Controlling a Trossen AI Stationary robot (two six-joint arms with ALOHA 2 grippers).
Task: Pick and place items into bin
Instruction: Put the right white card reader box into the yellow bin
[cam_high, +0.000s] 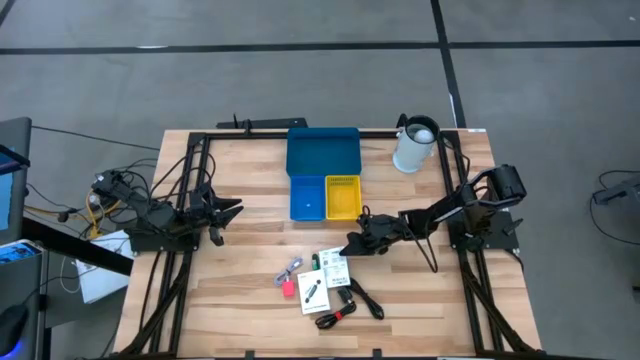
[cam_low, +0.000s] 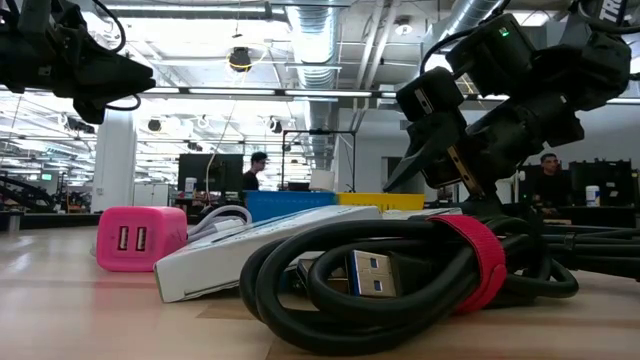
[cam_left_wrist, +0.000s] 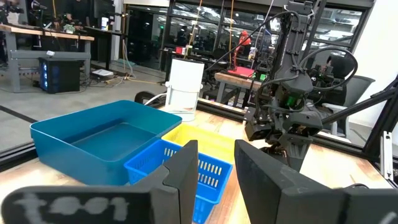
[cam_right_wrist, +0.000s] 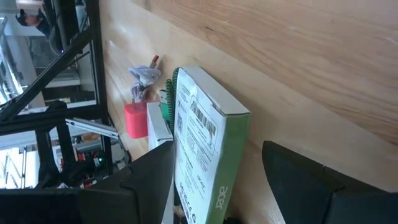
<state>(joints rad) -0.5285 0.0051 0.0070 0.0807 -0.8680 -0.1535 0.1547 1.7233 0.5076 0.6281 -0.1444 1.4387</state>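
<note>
Hovering spread over two white boxes (cam_high: 323, 283), the right tool (cam_high: 352, 246) nears them; left tool (cam_high: 232, 212) spread.

Dark jointed arms, black cabling, green indicator light

Pale grained wood is being shown across the table (cam_high: 250, 290); glossy plastic on the bin (cam_left_wrist: 93, 140); printed cardboard on the box (cam_right_wrist: 199, 143).
</note>
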